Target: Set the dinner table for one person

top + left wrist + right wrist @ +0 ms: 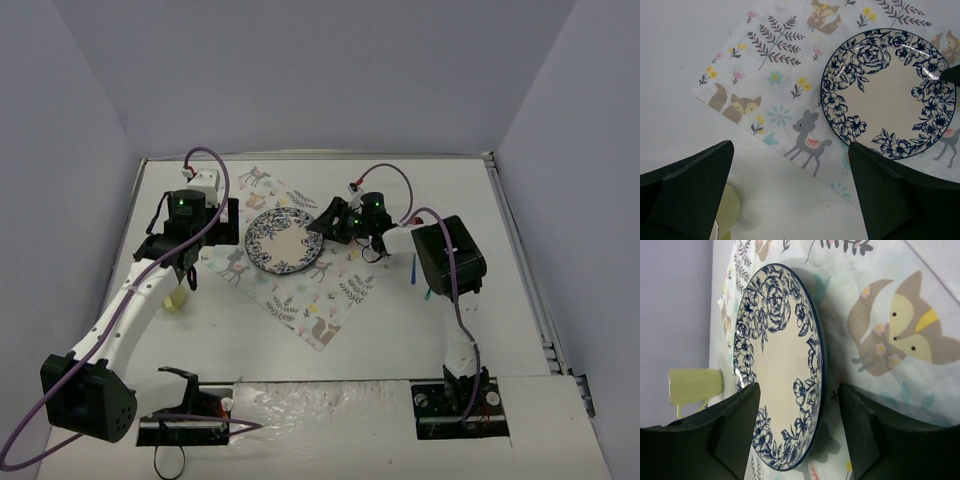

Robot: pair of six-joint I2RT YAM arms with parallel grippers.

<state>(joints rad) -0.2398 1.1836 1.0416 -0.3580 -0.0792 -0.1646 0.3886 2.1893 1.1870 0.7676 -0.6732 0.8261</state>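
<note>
White counter [400,330] under both arms, animal-print cloth [330,300] lying cornerwise mid-counter, blue floral plate [285,243] flat on it, right claw [800,386] parted astride plate's rim, not gripping, left claw [790,146] wide, holding nothing, pale green mug [692,385] off the cloth by left arm.

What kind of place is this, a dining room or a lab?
Probably a robot test booth: plain walls box in a white table, a left arm and right arm are bolted at its edge, and one floral plate sits on an animal-print cloth.
</note>
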